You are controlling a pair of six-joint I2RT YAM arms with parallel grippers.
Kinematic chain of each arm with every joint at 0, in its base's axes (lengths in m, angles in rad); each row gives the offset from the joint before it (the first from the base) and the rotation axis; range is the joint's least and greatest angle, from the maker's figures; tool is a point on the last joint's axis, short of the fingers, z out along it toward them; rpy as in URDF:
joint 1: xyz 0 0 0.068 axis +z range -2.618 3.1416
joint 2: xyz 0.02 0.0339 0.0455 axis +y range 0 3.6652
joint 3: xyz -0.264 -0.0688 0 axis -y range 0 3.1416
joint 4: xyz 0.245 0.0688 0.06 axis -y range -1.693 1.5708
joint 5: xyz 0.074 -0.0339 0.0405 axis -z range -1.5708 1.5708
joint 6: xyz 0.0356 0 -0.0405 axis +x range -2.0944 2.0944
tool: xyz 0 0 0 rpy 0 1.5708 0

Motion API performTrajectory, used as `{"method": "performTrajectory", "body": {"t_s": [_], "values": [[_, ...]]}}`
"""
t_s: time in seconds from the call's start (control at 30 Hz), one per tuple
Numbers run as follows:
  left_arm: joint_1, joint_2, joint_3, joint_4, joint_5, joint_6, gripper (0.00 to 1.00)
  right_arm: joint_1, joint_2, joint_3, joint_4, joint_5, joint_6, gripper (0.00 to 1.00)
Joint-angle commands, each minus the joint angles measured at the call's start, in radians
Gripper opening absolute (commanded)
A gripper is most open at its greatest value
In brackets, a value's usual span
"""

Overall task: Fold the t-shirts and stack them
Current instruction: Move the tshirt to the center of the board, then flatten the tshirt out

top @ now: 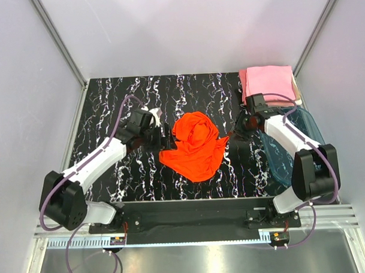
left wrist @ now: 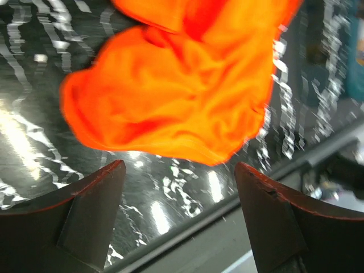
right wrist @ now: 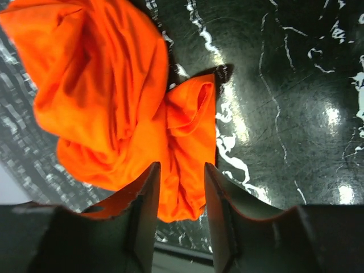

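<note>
Orange t-shirt [top: 195, 147] lies crumpled on the table [top: 109, 103], not folded yet. Left gripper [left wrist: 179, 170] is just left of it, jaws wide, holding nothing. Right gripper [right wrist: 182, 170] is at its right edge, jaws half closed above the table, holding nothing. Pink t-shirts [top: 269, 82], far-right of it, are folded and stacked. Left: flatten, fold and stack the orange one. Teal tub [top: 311, 129], right of it, shows nothing inside, though the arm hides part.

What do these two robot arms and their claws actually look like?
The left arm and right arm have smooth white shells between chunky black joints, each carrying a thin purple cable. The left gripper and right gripper are black, with two flat dark fingers edged in red.
</note>
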Motion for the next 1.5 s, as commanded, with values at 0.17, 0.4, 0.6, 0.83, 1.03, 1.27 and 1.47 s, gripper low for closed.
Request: {"method": "performTrajectory", "body": {"t_s": [0.17, 0.4, 0.6, 0.83, 1.03, 1.27, 1.47], "values": [[-0.007, 0.062, -0.080, 0.104, -0.067, -0.061, 0.80, 0.068, 0.155, 0.031, 0.081, 0.151, 0.030, 0.46], [-0.017, 0.110, -0.165, 0.156, -0.124, -0.075, 0.80, 0.068, 0.210, 0.046, 0.099, 0.211, 0.035, 0.47], [-0.015, 0.194, -0.186, 0.265, -0.098, -0.080, 0.74, 0.068, 0.275, 0.080, 0.104, 0.191, 0.026, 0.49], [0.084, 0.306, -0.037, 0.198, -0.101, -0.018, 0.01, 0.068, 0.129, 0.092, 0.040, 0.197, -0.005, 0.51], [0.267, 0.404, 0.280, 0.023, -0.140, 0.069, 0.00, 0.068, -0.029, 0.082, -0.008, 0.175, -0.017, 0.52], [0.217, 0.394, 0.510, -0.158, -0.246, 0.198, 0.55, 0.066, -0.092, 0.052, -0.017, 0.139, -0.053, 0.53], [-0.078, 0.296, 0.313, -0.088, -0.221, 0.123, 0.55, 0.066, -0.109, 0.058, -0.013, 0.102, -0.077, 0.54]]}}
